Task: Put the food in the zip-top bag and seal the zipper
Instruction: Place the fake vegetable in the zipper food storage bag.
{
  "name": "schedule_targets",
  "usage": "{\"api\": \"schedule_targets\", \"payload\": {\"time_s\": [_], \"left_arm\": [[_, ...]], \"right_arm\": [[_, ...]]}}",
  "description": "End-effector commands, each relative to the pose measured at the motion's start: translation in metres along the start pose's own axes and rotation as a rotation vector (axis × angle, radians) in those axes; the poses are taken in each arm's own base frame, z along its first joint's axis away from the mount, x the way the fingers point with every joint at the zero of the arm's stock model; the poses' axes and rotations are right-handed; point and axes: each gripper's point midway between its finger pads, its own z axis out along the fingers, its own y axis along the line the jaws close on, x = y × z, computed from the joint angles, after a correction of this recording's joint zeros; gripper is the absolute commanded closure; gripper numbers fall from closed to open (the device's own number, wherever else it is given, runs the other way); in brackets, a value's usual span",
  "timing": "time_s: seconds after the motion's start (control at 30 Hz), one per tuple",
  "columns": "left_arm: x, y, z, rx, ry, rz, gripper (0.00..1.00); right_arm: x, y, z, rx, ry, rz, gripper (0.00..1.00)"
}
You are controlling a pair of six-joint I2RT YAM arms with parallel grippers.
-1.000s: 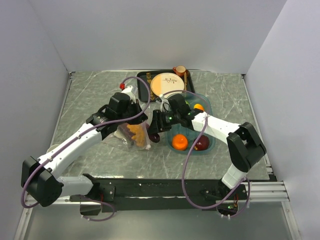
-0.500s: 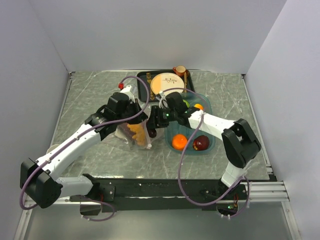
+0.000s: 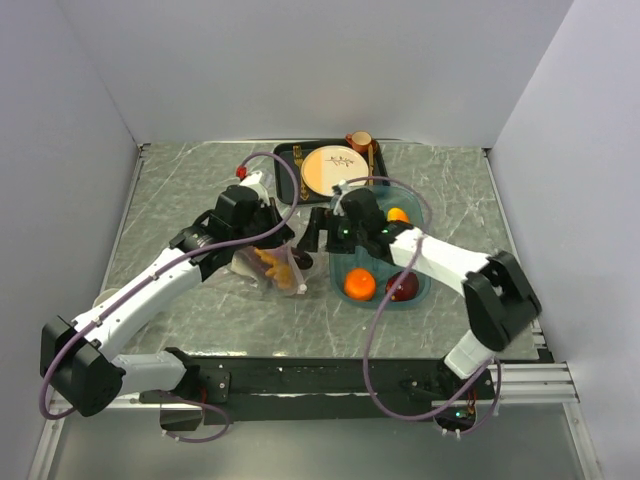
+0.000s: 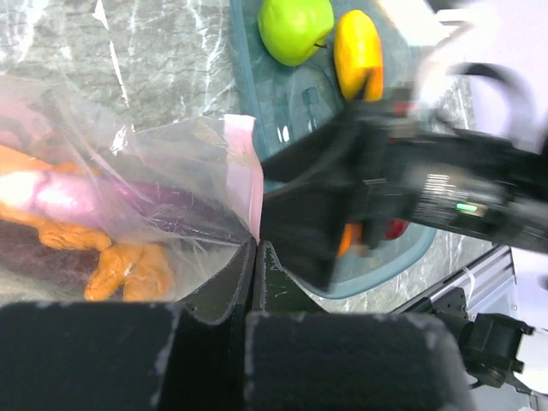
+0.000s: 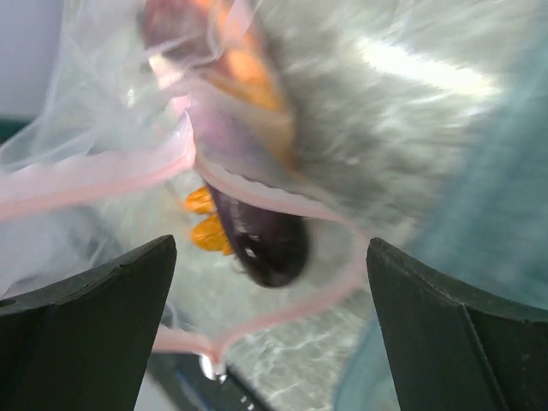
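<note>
The right gripper [image 3: 316,243] is held with its fingers spread wide and nothing between them, facing the mouth of the zip-top bag [image 4: 163,163]. The left gripper [image 4: 254,257] is clamped on the zipper [image 4: 244,171], holding the mouth raised. The purple eggplant [image 5: 257,240] lies just inside the mouth, its long axis pointing into the bag. The orange [image 3: 359,285], red apple [image 3: 403,287] and green apple [image 4: 295,28] lie in the teal tray [image 4: 291,103], beside the bag; the right arm is judged nearer.
</note>
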Motion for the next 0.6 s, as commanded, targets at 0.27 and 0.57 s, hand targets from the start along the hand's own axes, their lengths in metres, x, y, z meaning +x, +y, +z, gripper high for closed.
{"api": "schedule_targets", "payload": {"time_s": [0.27, 0.57], "left_arm": [[-0.043, 0.005, -0.024, -0.086, -0.187, -0.027, 0.99], [-0.081, 0.037, -0.08, -0.298, -0.364, 0.013, 0.99]], "right_arm": [[-0.03, -0.11, -0.115, 0.465, -0.322, 0.062, 0.03], [0.018, -0.141, -0.096, 0.429, -0.166, 0.109, 0.04]]}}
